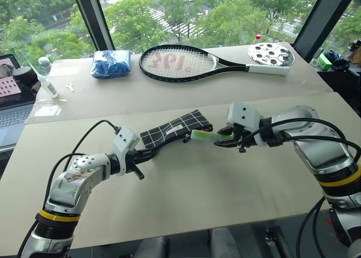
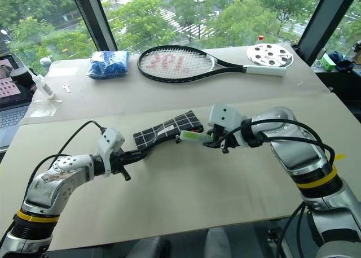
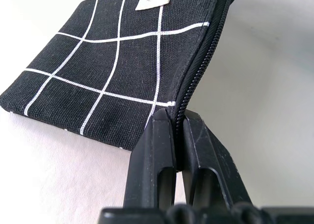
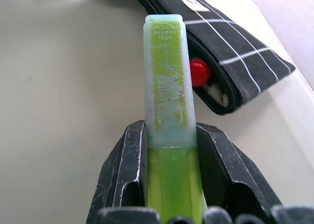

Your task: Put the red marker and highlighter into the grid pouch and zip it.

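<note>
The grid pouch (image 1: pixel 177 128) is black with white lines and hangs above the table. My left gripper (image 3: pixel 177 117) is shut on its near corner by the zipper. My right gripper (image 4: pixel 170 131) is shut on the lime-green highlighter (image 4: pixel 169 87), whose pale cap points at the pouch's open end (image 4: pixel 230 47), just short of it. The red marker (image 4: pixel 198 72) shows as a round red end inside that open mouth. In the left eye view the highlighter (image 1: pixel 203 135) sits between the pouch and the right gripper (image 1: pixel 221 138).
A tennis racket (image 1: pixel 180 63) lies across the far side of the table (image 1: pixel 197 196), with a blue cloth bundle (image 1: pixel 111 63) to its left and a round white disc (image 1: pixel 271 53) at its handle. A laptop (image 1: pixel 11 100) and a small bottle (image 1: pixel 48 86) are at far left.
</note>
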Robot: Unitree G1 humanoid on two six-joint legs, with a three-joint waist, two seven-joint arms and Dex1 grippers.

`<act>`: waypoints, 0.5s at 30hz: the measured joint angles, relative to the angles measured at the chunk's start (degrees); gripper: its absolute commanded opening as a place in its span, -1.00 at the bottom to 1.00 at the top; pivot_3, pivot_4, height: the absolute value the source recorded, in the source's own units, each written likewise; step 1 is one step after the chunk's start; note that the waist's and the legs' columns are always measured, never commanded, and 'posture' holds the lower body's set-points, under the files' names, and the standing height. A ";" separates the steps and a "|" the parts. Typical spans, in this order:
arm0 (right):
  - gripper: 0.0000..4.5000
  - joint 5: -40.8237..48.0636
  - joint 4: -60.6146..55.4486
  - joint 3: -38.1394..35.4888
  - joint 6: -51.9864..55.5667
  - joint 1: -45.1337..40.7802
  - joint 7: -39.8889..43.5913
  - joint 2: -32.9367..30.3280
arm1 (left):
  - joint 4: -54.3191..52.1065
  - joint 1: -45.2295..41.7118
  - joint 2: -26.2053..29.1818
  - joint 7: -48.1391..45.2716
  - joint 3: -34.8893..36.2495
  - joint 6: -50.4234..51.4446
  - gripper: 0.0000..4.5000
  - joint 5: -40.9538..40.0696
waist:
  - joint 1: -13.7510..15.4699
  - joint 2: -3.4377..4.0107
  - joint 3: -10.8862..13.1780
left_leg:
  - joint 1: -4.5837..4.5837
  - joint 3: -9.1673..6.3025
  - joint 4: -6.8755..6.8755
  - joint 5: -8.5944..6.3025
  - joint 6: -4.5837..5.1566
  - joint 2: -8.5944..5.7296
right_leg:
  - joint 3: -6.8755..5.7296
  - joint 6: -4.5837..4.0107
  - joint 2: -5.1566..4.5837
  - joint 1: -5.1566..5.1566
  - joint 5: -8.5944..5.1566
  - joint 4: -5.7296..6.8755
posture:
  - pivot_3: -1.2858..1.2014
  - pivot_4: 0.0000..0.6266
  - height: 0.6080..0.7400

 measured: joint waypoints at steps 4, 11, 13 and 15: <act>-0.54 -2.20 2.14 0.98 -1.69 -0.15 -0.25 0.01 | -0.02 0.00 -0.01 0.01 0.00 0.00 -1.00 0.00 | -0.03 0.00 0.00 | 0.00 0.00 0.00 0.00 0.00 0.00 | 0.00 0.00 0.00 0.00 0.00 0.00 | 0.03 -0.52 1.00; -0.54 -3.75 2.53 1.23 -3.44 -0.09 0.79 0.10 | -0.01 0.00 -0.01 0.09 0.00 0.00 -1.00 0.01 | -0.03 0.00 0.00 | 0.00 0.00 0.00 0.00 0.00 0.00 | 0.00 0.00 0.00 -0.01 0.00 0.00 | 0.03 -0.52 1.00; -0.54 -2.99 0.86 1.17 -3.35 0.20 1.70 0.42 | -0.01 0.00 -0.02 0.10 0.00 0.01 -1.00 0.01 | -0.05 0.00 0.00 | 0.00 0.00 0.00 0.00 0.00 0.00 | 0.00 0.00 0.00 -0.01 0.00 0.00 | 0.03 -0.52 1.00; -0.54 -1.23 -0.72 1.13 -2.93 0.49 2.88 0.55 | -0.02 0.00 -0.03 0.11 0.00 0.01 -1.00 0.00 | -0.02 0.00 0.00 | 0.00 0.00 0.00 0.00 0.00 0.00 | 0.00 0.00 0.00 -0.01 0.00 0.00 | 0.03 -0.52 1.00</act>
